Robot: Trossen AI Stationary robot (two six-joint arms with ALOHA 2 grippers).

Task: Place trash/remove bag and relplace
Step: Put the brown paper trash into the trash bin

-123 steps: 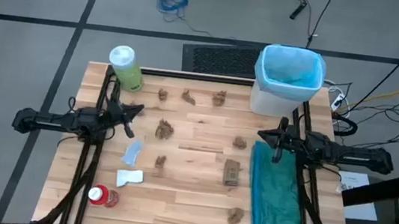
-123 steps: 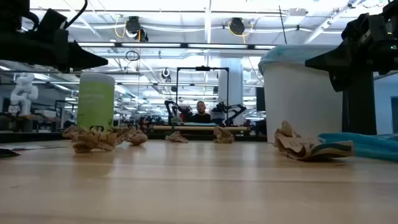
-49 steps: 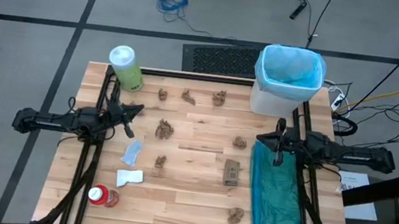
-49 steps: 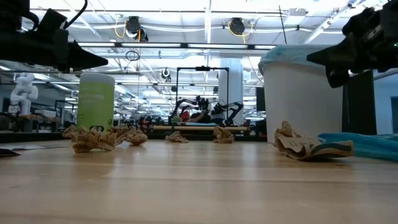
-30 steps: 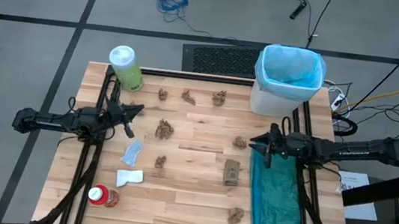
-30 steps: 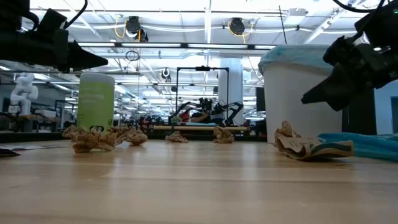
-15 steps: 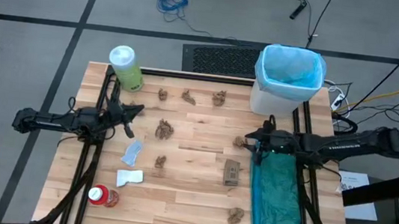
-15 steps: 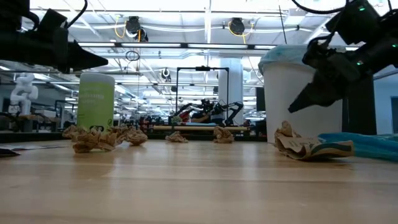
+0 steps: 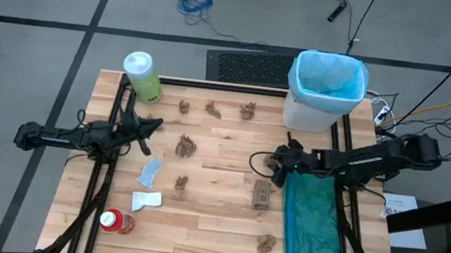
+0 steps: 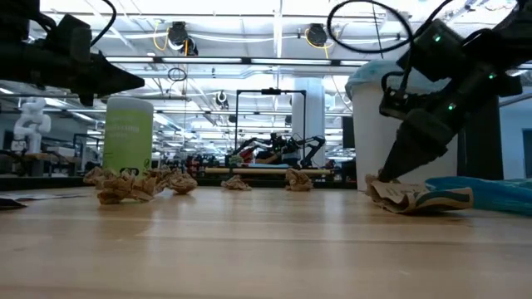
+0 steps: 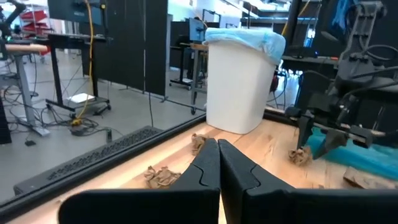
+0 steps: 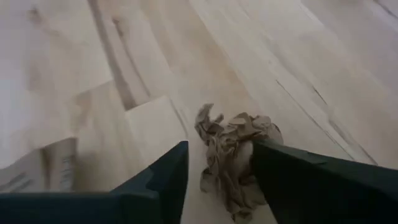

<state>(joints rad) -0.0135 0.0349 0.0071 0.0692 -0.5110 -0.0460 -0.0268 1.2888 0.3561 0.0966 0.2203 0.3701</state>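
High view: wooden table (image 9: 214,227) with trash scattered across it. Right gripper (image 9: 276,165) reached in toward the middle right, fingers straddling a crumpled brown paper wad (image 9: 269,160), just left of the teal-green bag (image 9: 309,230) spread along the right edge. White wastebasket (image 9: 317,111) at the far right corner, lined with the light-blue bag (image 9: 326,78) folded over its rim. Flat cardboard piece (image 9: 262,195) just near of the gripper. 3 wads in a far row, others mid-table and at the near right. Pale-blue scrap (image 9: 150,171) and white scrap (image 9: 145,201) left of centre, red container (image 9: 115,221) at the near left. Green bottle (image 9: 142,76) at the far left corner. Left gripper (image 9: 148,124) parked over the left side, apart from everything, fingers pressed together and empty.

Low view: right gripper (image 10: 389,173) tilted down, tips at table height beside the wad and cardboard on the right, in front of the wastebasket. Left arm high at the left. Green bottle behind a cluster of wads.

Left wrist view: own 2 fingers (image 11: 205,165) meeting with nothing between. Beyond, the lined wastebasket and the right gripper (image 11: 304,140) lowered over the wad.

Right wrist view: 2 dark fingers (image 12: 161,177) partly spread, 1 on either side of the wad (image 12: 235,152), which lies on the wood; whether the pads already press it cannot be told.
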